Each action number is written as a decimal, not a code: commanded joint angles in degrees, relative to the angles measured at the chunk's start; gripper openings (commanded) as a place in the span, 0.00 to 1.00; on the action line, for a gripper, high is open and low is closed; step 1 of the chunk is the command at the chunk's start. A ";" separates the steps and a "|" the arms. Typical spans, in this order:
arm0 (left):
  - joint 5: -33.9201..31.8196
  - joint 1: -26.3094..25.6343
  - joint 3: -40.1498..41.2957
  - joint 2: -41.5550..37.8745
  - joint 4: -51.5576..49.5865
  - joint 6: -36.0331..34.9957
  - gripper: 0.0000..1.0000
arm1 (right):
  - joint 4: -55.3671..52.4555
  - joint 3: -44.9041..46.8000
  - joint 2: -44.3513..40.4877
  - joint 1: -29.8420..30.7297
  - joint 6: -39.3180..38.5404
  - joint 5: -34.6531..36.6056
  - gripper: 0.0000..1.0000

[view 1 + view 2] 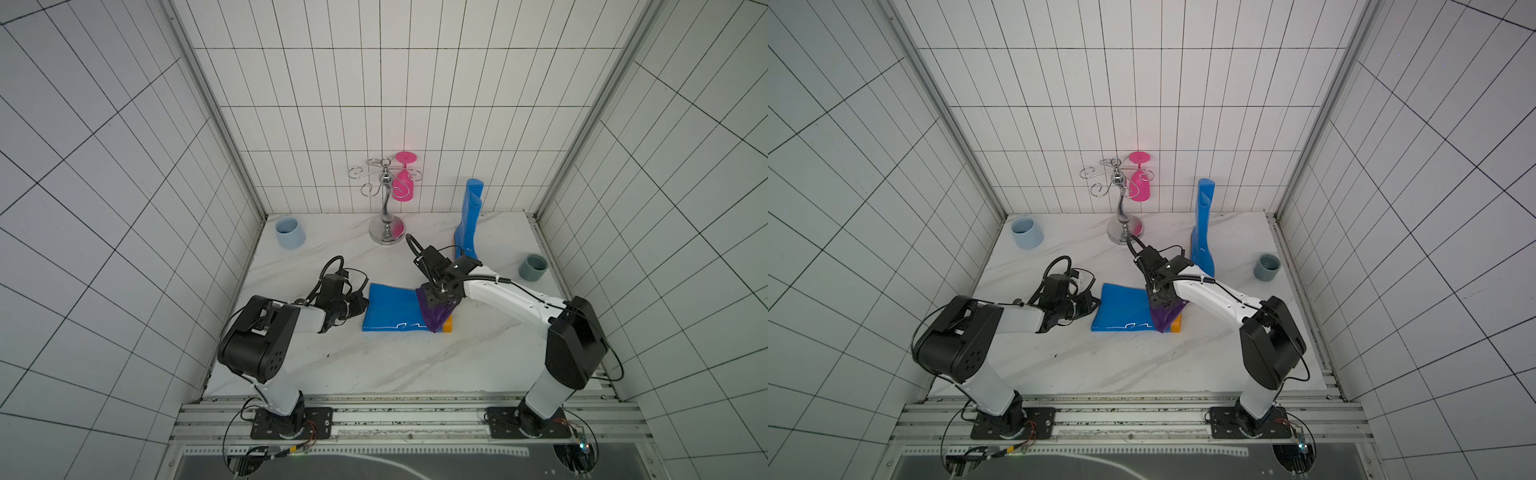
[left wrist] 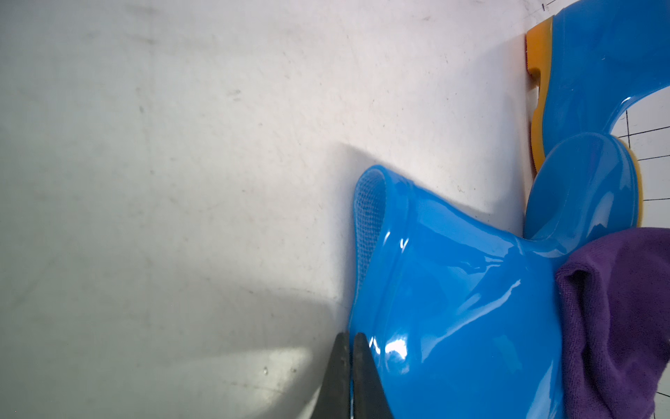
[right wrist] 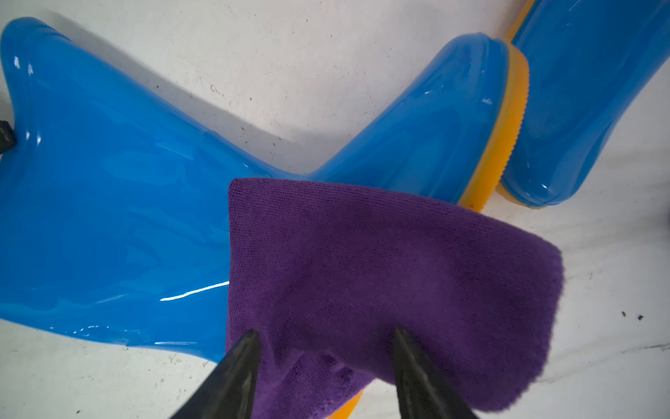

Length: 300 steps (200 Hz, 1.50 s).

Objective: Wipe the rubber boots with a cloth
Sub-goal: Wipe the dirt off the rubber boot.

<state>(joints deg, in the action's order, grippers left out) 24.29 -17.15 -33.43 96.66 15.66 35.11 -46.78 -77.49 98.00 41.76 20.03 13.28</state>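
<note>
Cloth (image 3: pixel 380 275) draped over heel of lying boot (image 3: pixel 119 217).

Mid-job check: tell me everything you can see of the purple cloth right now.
The cloth is dark purple, a soft, finely woven fabric that looks like microfibre, and it seems doubled over with a slightly frayed outer edge. It lies draped across the ankle and heel of the lying boot, close to its orange sole. One side hangs past the boot over the marble table. The right gripper is over its near edge with jaws open, not pinching it.
</note>
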 commanded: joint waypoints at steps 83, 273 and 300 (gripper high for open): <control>0.49 -0.43 1.92 3.77 -3.91 0.31 0.00 | 2.89 3.97 4.90 0.69 -0.78 0.12 0.54; 1.99 -2.62 7.20 1.92 -2.04 1.80 0.00 | 5.24 3.09 1.78 2.56 -1.57 5.59 0.00; 1.33 -3.08 7.92 1.32 -2.30 1.75 0.00 | 4.64 1.48 1.77 2.46 -1.95 5.62 0.00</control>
<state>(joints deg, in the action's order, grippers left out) 25.98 -18.83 -28.67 96.49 23.16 36.64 -39.38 -71.64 100.75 43.99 18.83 18.15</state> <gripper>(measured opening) 0.047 0.063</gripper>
